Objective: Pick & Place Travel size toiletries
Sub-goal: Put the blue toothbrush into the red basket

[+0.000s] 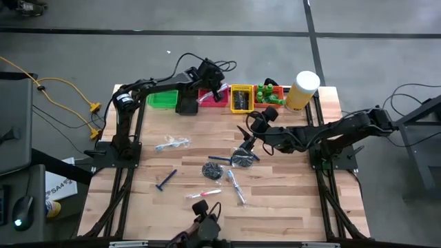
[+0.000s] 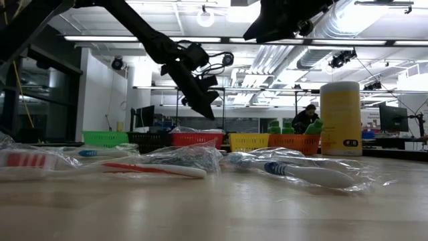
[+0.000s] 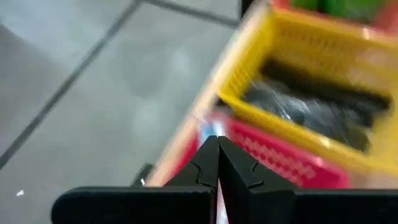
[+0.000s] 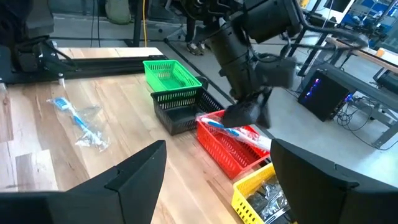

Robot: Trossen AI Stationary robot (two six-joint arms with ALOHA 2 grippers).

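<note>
My left gripper [image 1: 219,88] hangs shut just above the red bin [image 4: 230,149], holding a wrapped blue and white toothbrush [image 4: 235,133]; the right wrist view shows it [image 4: 249,113] clear of the bin. My right gripper [image 1: 249,135] stands open above the table's middle, holding nothing. Below and near it the travel size toiletries lie loose on the wood: a wrapped toothbrush [image 1: 172,143], a blue razor [image 1: 220,159], a dark disc [image 1: 212,169], a clear-wrapped piece [image 1: 242,158], a blue piece [image 1: 165,180], a white toothbrush [image 1: 236,187] and a pink one [image 1: 204,195].
Along the far edge stand a green bin [image 1: 162,98], a black bin [image 1: 187,105], a yellow bin [image 1: 241,98] with dark wrapped items, and an orange bin [image 1: 270,94] with green bottles. A pale-yellow cylinder [image 1: 303,89] stands at the far right. Bare wood lies toward the near edge.
</note>
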